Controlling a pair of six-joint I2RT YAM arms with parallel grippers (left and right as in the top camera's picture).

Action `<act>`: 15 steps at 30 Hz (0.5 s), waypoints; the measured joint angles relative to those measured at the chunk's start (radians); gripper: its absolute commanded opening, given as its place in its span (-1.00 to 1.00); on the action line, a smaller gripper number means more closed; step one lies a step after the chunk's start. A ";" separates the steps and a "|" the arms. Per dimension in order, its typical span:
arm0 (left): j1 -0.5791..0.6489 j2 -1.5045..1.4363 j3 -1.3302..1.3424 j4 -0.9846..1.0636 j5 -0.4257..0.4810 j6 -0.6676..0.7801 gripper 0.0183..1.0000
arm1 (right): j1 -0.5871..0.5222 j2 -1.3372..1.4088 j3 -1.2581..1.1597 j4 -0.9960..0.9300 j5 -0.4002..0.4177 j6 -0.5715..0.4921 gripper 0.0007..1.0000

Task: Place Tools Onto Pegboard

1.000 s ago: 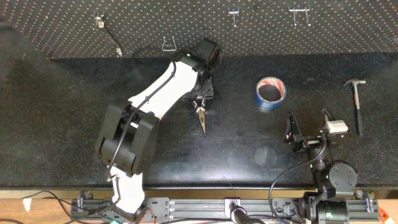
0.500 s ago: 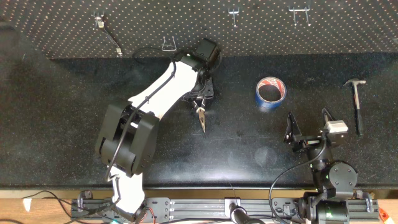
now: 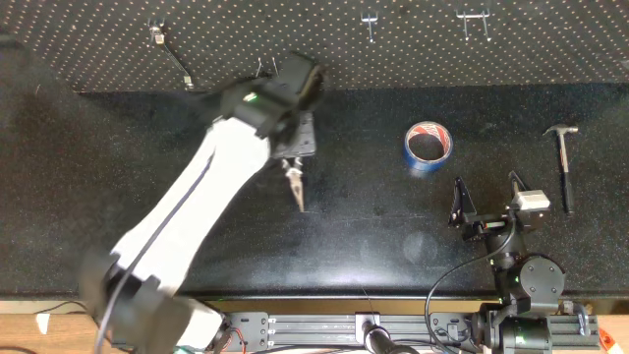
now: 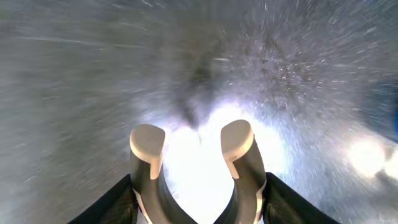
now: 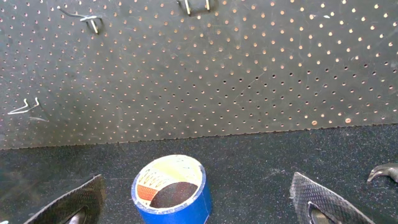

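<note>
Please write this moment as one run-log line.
left hand shut on slim needle-nose pliers near black perforated pegboard | right hand open | blue tape roll, black-handled hammer lying on black table

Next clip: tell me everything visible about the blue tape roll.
The tape roll is a blue ring with a pale inner core that bears red print. It lies flat, hole up, on the black table, a little short of the pegboard, with the hammer off to one side. Nothing touches it; the right gripper sits apart from it, open.
</note>
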 measured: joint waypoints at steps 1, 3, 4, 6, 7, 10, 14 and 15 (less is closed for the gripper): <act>0.000 -0.076 0.000 -0.040 -0.027 0.000 -0.97 | 0.000 0.000 0.000 0.000 0.000 0.000 0.94; 0.000 -0.178 -0.001 -0.086 -0.066 0.000 -0.97 | 0.000 0.000 0.000 0.000 0.000 0.000 0.94; 0.000 -0.222 -0.008 -0.096 -0.085 0.000 -0.98 | 0.000 0.000 0.000 0.000 0.000 0.000 0.94; 0.007 -0.327 -0.048 -0.109 -0.126 0.000 -0.98 | 0.000 0.000 0.000 0.000 0.000 0.000 0.94; 0.023 -0.392 -0.095 -0.090 -0.151 0.000 -0.98 | 0.000 0.000 0.000 0.000 0.000 0.000 0.94; 0.076 -0.517 -0.271 0.041 -0.215 0.002 -0.98 | 0.000 0.000 0.000 0.001 0.000 0.000 0.95; 0.085 -0.603 -0.484 0.314 -0.268 0.014 -0.98 | 0.000 0.000 0.000 0.000 0.000 0.000 0.94; 0.085 -0.614 -0.528 0.427 -0.285 0.041 -0.98 | 0.000 0.000 0.000 0.000 0.000 0.000 0.94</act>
